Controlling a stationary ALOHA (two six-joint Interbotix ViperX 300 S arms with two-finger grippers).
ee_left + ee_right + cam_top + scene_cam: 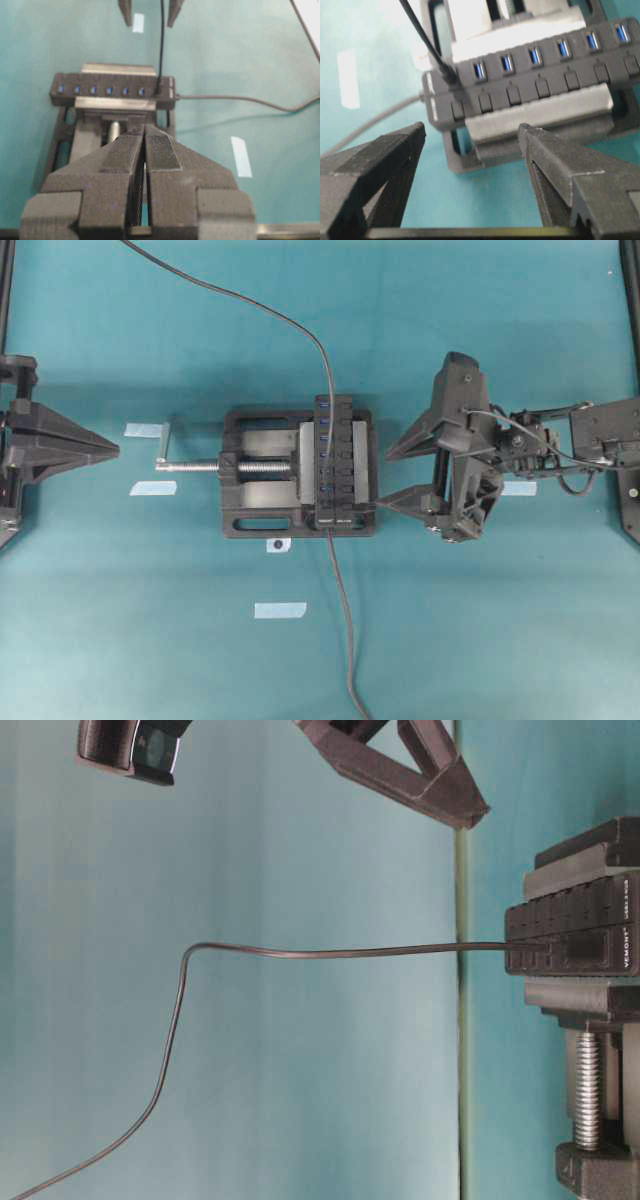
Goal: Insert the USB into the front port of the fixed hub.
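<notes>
- The fixed hub (335, 462) sits at the centre of the overhead frame, a narrow black bar running top to bottom, clamped in a black vise (262, 472) whose silver screw (230, 467) points toward the left edge of the frame.
- In the right wrist view the hub (530, 75) crosses the upper half of the frame; a row of blue slots (535, 55) shows along it, with black buttons below them.
- The USB plug (449, 76) is seated in the end port at the left of that row — its black cable (417, 32) rises to the top left of the frame.
- A second, greyish cable (370, 122) leaves the hub's end toward the left edge.
- The right gripper (390, 478) lies just right of the vise in the overhead view, its two fingers spread wide and holding nothing; in its own camera the fingers (390, 165) stand apart at the lower corners, short of the hub.
- The left gripper (112, 449) rests at the left edge of the overhead frame, well apart from the vise — its pads (160, 150) are pressed together with nothing between them.
- Pale tape strips (279, 610) lie on the teal table (480, 640).
</notes>
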